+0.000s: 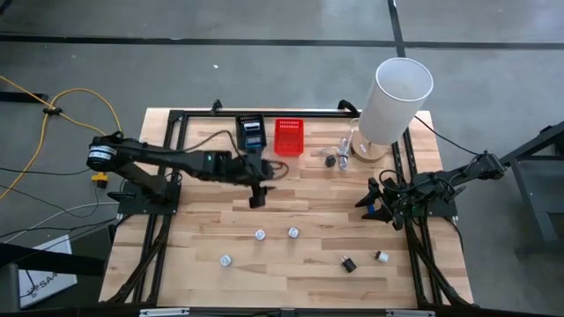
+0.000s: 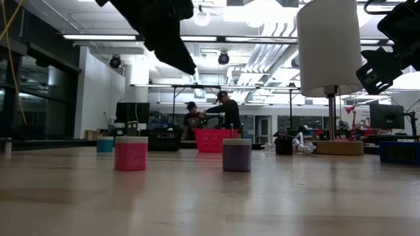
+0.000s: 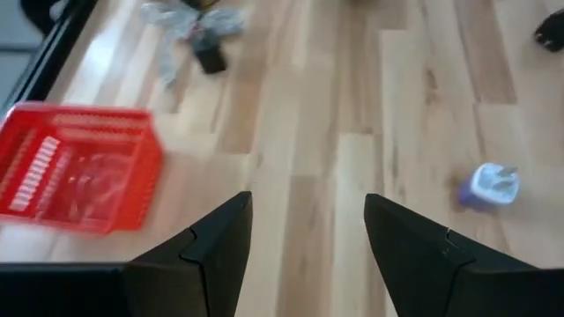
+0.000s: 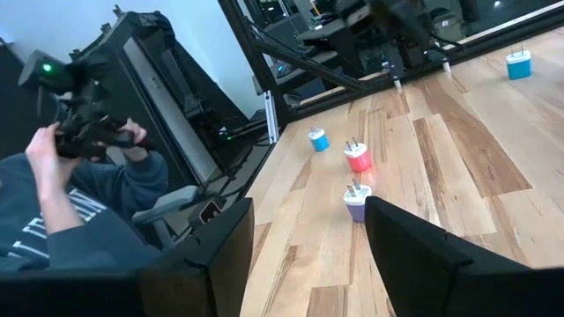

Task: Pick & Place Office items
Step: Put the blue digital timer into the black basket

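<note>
Wood-plank tabletop [image 1: 300, 216] on a grey floor; the low view shows a lit workshop behind, two people at a far bench. Upper centre of the high view: black basket [image 1: 251, 132] beside red basket [image 1: 288, 137]; tall white cylinder [image 1: 395, 99] at upper right, nothing blocking the pieces. No writing legible.

Left pincer [image 1: 257, 197] hangs at centre, fingers apart, holding nothing. Small plug-like pieces [image 1: 260, 235] lie scattered below it, lower centre, well apart from it. Right pincer [image 1: 377, 204] at right edge, fingers apart, empty; black piece [image 1: 348, 262] lower left of it.
</note>
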Controlling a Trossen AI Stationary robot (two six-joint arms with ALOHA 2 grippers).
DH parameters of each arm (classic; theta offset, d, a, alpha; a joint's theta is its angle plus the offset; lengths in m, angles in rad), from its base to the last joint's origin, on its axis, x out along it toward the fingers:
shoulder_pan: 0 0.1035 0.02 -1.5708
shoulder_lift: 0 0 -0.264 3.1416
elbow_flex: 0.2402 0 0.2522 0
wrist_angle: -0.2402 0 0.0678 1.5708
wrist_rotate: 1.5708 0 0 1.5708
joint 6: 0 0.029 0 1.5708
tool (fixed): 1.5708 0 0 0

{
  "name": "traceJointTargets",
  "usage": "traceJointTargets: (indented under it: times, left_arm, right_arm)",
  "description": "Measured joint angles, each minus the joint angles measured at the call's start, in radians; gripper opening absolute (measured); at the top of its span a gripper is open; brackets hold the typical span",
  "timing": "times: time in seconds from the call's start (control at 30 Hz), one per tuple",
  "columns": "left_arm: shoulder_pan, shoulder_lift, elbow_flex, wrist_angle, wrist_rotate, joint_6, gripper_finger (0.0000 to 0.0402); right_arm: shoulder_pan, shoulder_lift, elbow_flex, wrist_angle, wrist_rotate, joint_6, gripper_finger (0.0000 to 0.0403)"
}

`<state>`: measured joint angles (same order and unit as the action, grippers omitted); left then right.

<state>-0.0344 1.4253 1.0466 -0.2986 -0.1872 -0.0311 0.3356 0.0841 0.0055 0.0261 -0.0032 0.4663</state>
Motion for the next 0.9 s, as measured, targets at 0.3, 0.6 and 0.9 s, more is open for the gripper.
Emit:
traceJointTargets:
  times: [0.3, 0.6, 0.9]
  left_arm:
    - [-0.070, 0.044, -0.068, 0.259, -0.008, -0.054, 0.0214]
    - [-0.098, 0.044, -0.077, 0.338, -0.007, -0.077, 0.0214]
    - [-0.103, 0.044, -0.077, 0.343, 0.001, -0.113, 0.0214]
  right_arm:
    - [0.000, 0.000, 0.000, 0.000, 0.000, 0.000, 0.0204]
    - [0.000, 0.000, 0.000, 0.000, 0.000, 0.000, 0.0204]
    - [0.000, 0.000, 0.000, 0.000, 0.000, 0.000, 0.0204]
